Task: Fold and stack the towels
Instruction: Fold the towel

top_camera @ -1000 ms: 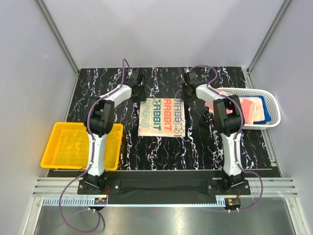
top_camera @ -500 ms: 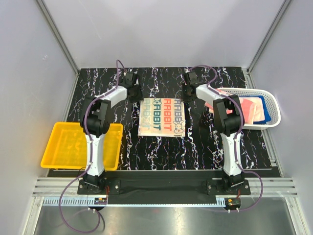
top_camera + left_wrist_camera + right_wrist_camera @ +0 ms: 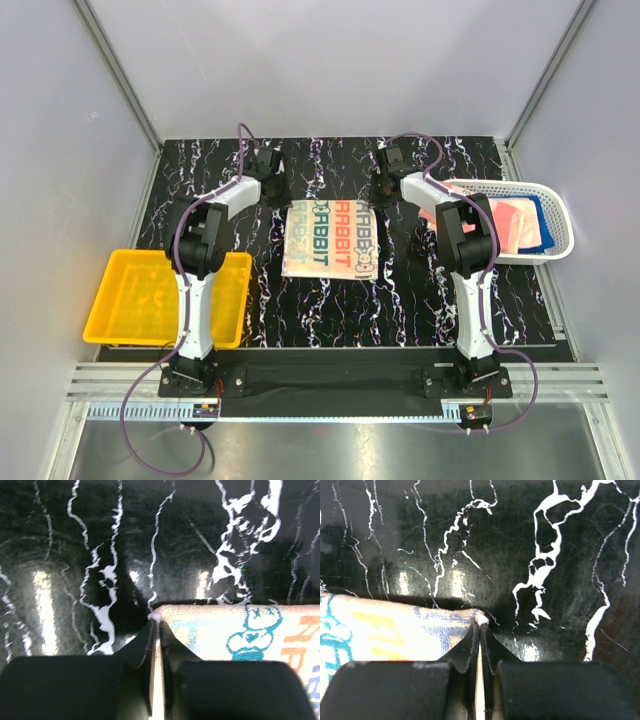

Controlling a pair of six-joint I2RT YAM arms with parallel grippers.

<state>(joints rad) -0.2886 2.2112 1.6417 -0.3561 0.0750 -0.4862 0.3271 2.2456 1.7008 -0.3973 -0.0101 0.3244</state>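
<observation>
While both arms reach out over the table, the lettered towel lies flat and fully spread at the centre. No fold is in it yet, so by my reckoning we're right at the start of the job.

Look at the far edge. The left pincer is squeezed tight on the towel's 11 o'clock corner, a little nub of cloth peeking out at its tips. The right pincer is clamped just the same on the 1 o'clock corner. Both corners are caught, which looks to me like the set-up for a first fold towards the near edge.

Now the containers. Over at 3 o'clock sits the white basket with more work waiting in it: pink towels heaped loosely and a blue towel tucked against them, none folded as far as I can make out. At 8 o'clock is the yellow bin, and nothing shows inside it.

No stack anywhere, then — every towel has its folding ahead of it.
</observation>
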